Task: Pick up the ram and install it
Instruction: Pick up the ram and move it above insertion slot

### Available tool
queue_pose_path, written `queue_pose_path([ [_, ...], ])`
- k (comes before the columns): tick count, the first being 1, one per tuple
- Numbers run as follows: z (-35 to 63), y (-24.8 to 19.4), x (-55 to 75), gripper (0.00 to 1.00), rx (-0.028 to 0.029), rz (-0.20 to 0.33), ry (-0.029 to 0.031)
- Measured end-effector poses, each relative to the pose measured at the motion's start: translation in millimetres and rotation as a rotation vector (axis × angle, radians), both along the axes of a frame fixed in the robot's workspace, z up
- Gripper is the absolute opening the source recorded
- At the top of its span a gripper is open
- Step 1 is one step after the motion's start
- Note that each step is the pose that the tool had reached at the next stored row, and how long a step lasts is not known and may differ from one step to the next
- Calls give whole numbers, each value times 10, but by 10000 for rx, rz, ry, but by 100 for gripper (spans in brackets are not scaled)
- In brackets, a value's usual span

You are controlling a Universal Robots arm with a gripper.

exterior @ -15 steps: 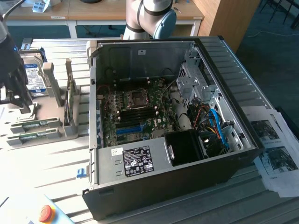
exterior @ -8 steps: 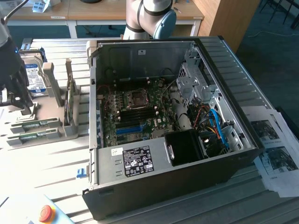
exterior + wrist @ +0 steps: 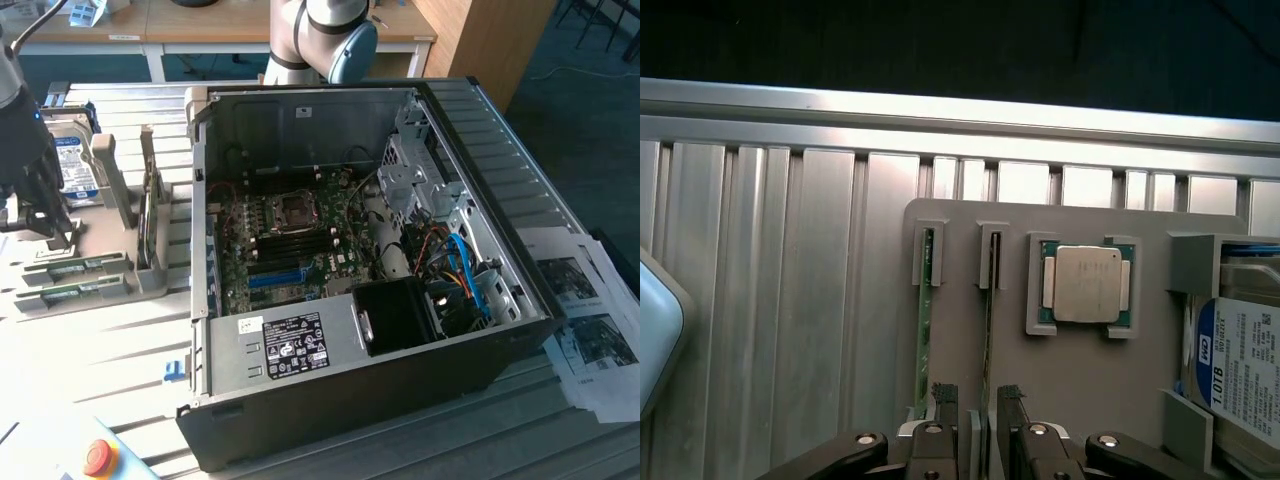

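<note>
The arm's [image 3: 325,40] pale blue-capped joint is seen beyond the far side of the open computer case [image 3: 500,150]. Its dark wrist end is lowered at the exterior view's left edge, over the grey holder tray [image 3: 1090,380]. In the wrist view the gripper [image 3: 977,393] is pointed down at the tray. Its two black fingers [image 3: 945,400] are set apart on either side of the ram [image 3: 987,320], and a narrow gap is seen on each side. The jaws are thus parted around the stick and are not closed on it.

The ram is stood on its long edge in a slot of the tray, its far end seated in a small grey bracket. It has not been lifted out. A second ram stick [image 3: 923,320] is held the same way in the neighbouring slot, just beside one finger.

Further along the tray a processor chip [image 3: 1087,285] is laid flat in a square recess. Past it a hard drive [image 3: 1245,365] with a blue and white label is stood in its own pocket. The tray is placed on a ribbed aluminium table [image 3: 790,300].

In the exterior view the case is laid on its side with the green motherboard [image 3: 290,240] exposed, right beside the tray. Printed sheets [image 3: 590,320] are spread at the exterior view's right, and a red button [image 3: 97,457] is seen near the lower left corner.
</note>
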State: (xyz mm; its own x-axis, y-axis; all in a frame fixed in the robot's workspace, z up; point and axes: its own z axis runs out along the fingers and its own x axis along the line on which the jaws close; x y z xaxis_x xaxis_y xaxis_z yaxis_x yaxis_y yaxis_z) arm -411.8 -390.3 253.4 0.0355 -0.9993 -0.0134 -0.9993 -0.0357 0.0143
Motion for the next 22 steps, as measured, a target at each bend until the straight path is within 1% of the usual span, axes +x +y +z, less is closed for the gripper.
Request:
queue_pose_path([
  [5, -3, 0, 0, 29, 3, -2, -5],
  [9, -2, -17, 1, 29, 2, 0, -3],
  [16, -2, -67, 4, 29, 2, -1, -4],
  [22, -2, -120, 8, 29, 2, 0, -3],
])
